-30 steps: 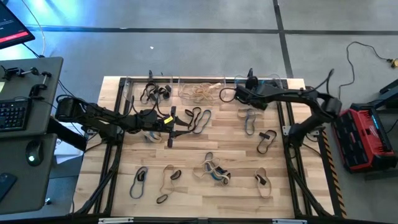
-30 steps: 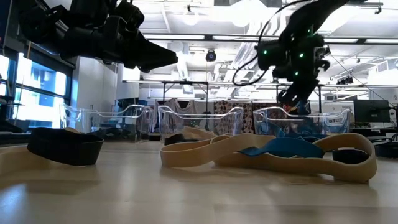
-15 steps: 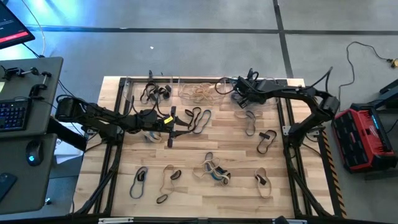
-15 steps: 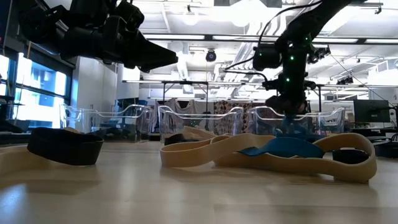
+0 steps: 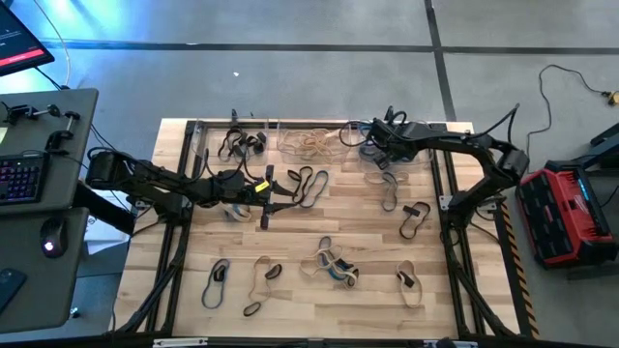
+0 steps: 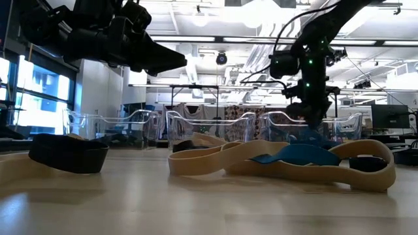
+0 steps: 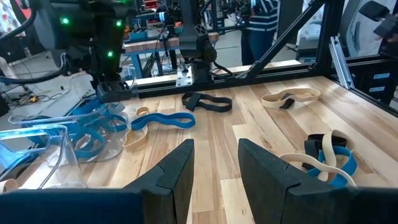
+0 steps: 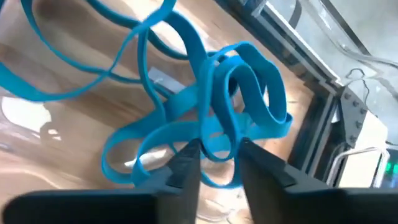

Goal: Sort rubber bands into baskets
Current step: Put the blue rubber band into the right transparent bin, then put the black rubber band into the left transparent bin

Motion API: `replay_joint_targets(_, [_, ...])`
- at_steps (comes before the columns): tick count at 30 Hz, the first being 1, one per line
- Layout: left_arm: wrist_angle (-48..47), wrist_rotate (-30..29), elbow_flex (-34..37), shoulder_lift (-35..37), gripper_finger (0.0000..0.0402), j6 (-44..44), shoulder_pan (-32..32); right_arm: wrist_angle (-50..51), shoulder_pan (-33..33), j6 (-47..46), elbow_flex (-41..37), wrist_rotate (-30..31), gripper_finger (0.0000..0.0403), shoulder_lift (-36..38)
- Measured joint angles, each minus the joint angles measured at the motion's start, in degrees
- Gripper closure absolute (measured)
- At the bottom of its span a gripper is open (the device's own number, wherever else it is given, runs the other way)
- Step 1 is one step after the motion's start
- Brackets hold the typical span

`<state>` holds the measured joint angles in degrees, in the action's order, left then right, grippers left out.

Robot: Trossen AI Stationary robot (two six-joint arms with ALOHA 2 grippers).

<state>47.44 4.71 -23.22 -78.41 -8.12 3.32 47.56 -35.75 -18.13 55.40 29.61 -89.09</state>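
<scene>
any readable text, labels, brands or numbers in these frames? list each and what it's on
None can be read in any view.
yellow tag on the left arm: too small to read.
monitor at the desk beside the table: on-screen content blurred.
red case on the floor: no legible brand.
baskets and rubber bands: no markings visible.

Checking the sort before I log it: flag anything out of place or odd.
Nothing stands out. Loose rubber bands await sorting on the table. Right gripper hangs over blue bands in the right basket; left gripper waits mid-table.
</scene>
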Motion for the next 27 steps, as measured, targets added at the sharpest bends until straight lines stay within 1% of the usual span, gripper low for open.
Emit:
replay_joint_targets(3, [0.0, 0.0, 0.0, 0.0, 0.0286, 0.0, 0.0, 1.0, -0.2, 0.0, 0.0, 0.2, 0.0271, 1.2])
replay_joint_targets(6, [0.0, 0.0, 0.0, 0.0, 0.0286, 0.0, 0.0, 1.5, -1.3, 0.1, 0.0, 0.2, 0.0267, 3.3])
replay_joint_targets(8, [0.0, 0.0, 0.0, 0.0, 0.0286, 0.0, 0.0, 1.5, -2.5, 0.4, 0.0, 0.0, 0.0284, 4.8])
replay_joint_targets(9, [0.0, 0.0, 0.0, 0.0, 0.0286, 0.0, 0.0, 1.5, -3.4, 0.5, 0.0, -0.7, 0.0299, 5.5])
replay_joint_targets(12, [0.0, 0.0, 0.0, 0.0, 0.0286, 0.4, 0.0, 1.6, -6.6, 1.1, 0.0, -3.0, 0.0371, 6.6])
replay_joint_targets(13, [0.0, 0.0, 0.0, 0.0, 0.0286, 0.4, 0.0, 1.5, -7.6, 1.4, 0.0, -3.2, 0.0386, 6.7])
replay_joint_targets(14, [0.0, 0.0, 0.0, 0.0, 0.0286, 0.4, 0.0, 1.4, -8.6, 1.6, 0.0, -3.3, 0.0391, 6.6])
replay_joint_targets(17, [0.0, 0.0, 0.0, 0.0, 0.0286, 0.4, 0.0, 1.4, -11.3, 1.7, 0.0, -3.4, 0.0388, 6.4])
replay_joint_targets(20, [0.0, 0.0, 0.0, 0.0, 0.0286, 0.4, 0.0, 1.5, -13.9, 2.1, 0.0, -3.4, 0.04, 6.4])
replay_joint_targets(22, [0.0, 0.0, 0.0, 0.0, 0.0286, 0.4, 0.0, 1.5, -15.4, 2.3, 0.0, -3.3, 0.0398, 6.4])
replay_joint_targets(27, [0.0, 0.0, 0.0, 0.0, 0.0286, 0.4, 0.0, 1.2, -17.0, 2.6, 0.0, -3.1, 0.0401, 6.3])
